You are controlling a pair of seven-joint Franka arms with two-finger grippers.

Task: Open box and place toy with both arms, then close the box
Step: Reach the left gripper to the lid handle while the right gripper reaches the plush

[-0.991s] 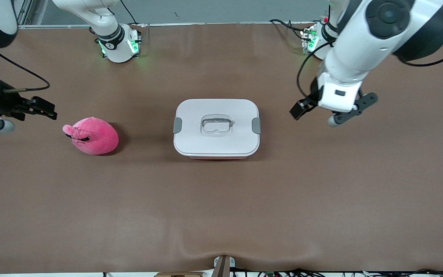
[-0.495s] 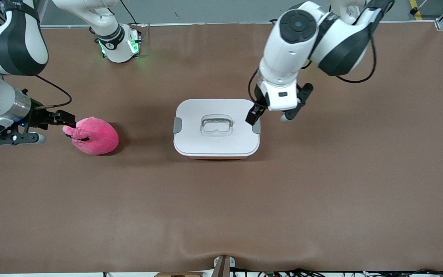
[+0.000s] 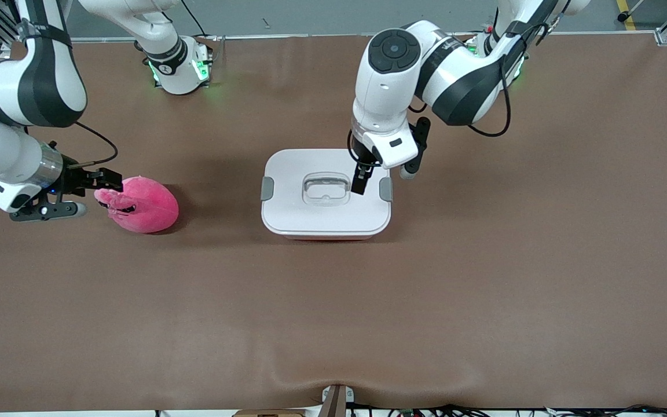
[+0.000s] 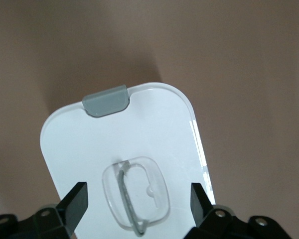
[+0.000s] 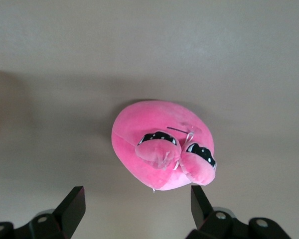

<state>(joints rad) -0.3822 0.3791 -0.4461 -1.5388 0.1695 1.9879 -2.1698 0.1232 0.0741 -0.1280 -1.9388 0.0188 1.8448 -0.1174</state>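
The box [image 3: 299, 208] stands at the table's middle with its white lid on, grey clips [image 3: 267, 188] on both short ends and a clear recessed handle [image 3: 325, 190]. My left gripper [image 3: 361, 183] hangs open over the lid, between the handle and the clip toward the left arm's end. The left wrist view shows the lid [image 4: 139, 129], the handle [image 4: 137, 191] between my open left gripper's [image 4: 138, 199] fingers, and one clip [image 4: 105, 99]. The pink plush toy [image 3: 145, 205] lies toward the right arm's end. My right gripper [image 3: 107, 180] is open beside its snout. In the right wrist view the toy [image 5: 159, 144] lies just ahead of that gripper [image 5: 137, 201].
The brown table mat [image 3: 484, 289] covers the whole table. The arms' green-lit bases [image 3: 180, 69] stand along the edge farthest from the front camera. A small mount [image 3: 336, 399] sits at the nearest edge.
My left gripper has swung in from the left arm's end of the table to over the box lid. My right gripper has moved in toward the toy's snout. Box and toy have not moved.
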